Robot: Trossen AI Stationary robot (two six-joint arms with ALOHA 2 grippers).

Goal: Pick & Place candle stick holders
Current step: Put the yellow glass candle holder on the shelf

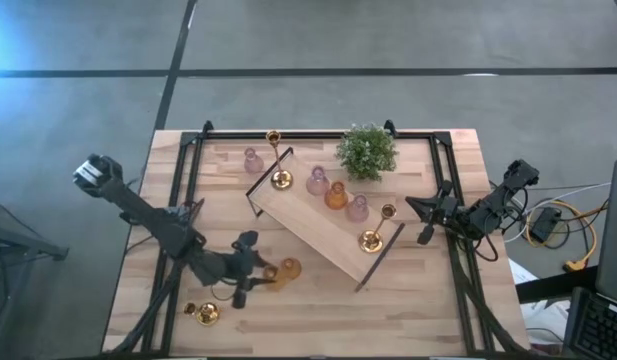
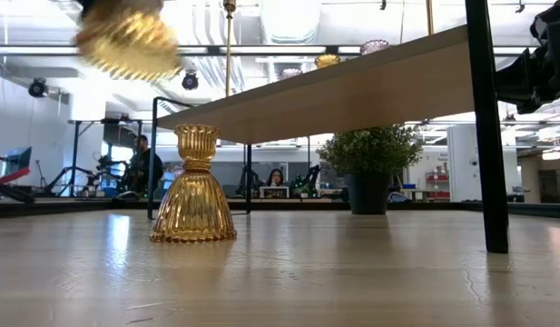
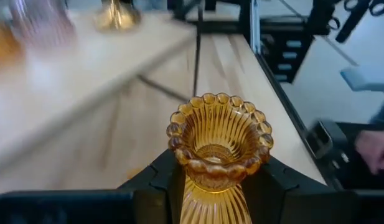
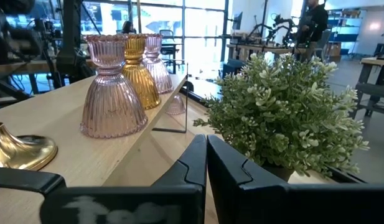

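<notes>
My left gripper [image 1: 254, 271] is near the table's front left, shut on an amber glass candle stick holder [image 3: 218, 146] that is lifted off the table [image 2: 125, 36]. Just to its right, a second amber holder [image 2: 193, 186] stands on its flared base on the table. A gold holder [image 1: 203, 312] sits at the front left. On the long wooden tray [image 1: 318, 232] stand pink [image 1: 317, 181], amber [image 1: 336, 196] and gold [image 1: 371, 240] holders. A pink holder [image 1: 253, 160] stands at the far left. My right gripper [image 4: 206, 155] waits shut at the table's right side. My left gripper pinches the amber holder's narrow neck [image 3: 211, 185], just under its beaded cup, between the two fingers [image 3: 155, 182]. The fingers come from the table's left, slanting slightly down. The holder is lifted clear of the table, its cup end up.
A green potted plant [image 1: 366, 150] stands at the far right beside the tray. The tray lies slantwise across the middle, with black wire handles at both ends. A person's hand [image 3: 373, 149] shows beyond the table's edge. Bare wood lies along the near edge.
</notes>
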